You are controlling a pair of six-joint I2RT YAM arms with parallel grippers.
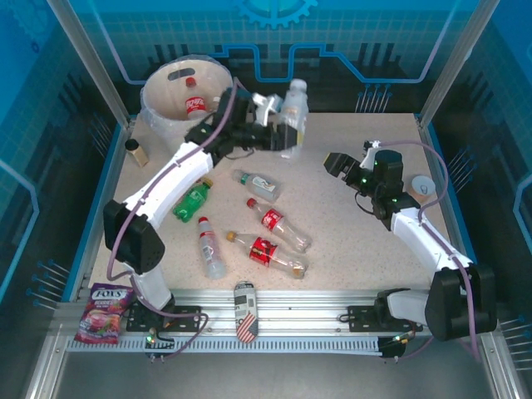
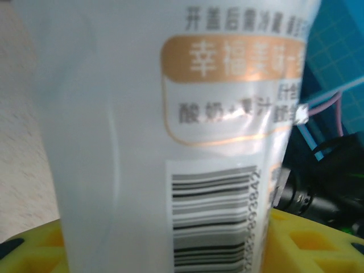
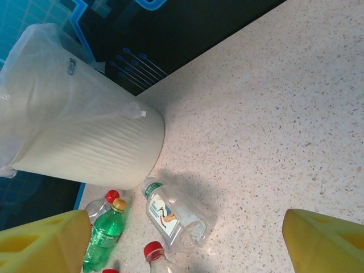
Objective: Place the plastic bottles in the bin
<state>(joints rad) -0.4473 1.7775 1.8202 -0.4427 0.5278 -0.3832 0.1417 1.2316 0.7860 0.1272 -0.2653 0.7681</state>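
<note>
Pale plastic bottle (image 1: 295, 104) is held upright in the clamped left gripper (image 1: 285, 135), raised near the bin (image 1: 156, 116); the right gripper (image 1: 335, 164) is spread wide and empty over the table (image 1: 349, 241)

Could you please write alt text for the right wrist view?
A cream, bag-lined bin stands on a speckled table, a clear bottle and a green bottle lying beside it. The open right gripper's yellow fingers frame the bottom corners.

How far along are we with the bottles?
Done: one red-labelled bottle in the bin. In hand: the left gripper holds a white bottle. Left on the table: green bottle, clear bottle, three red-labelled bottles, another red-capped bottle. The right gripper is open, empty.
</note>
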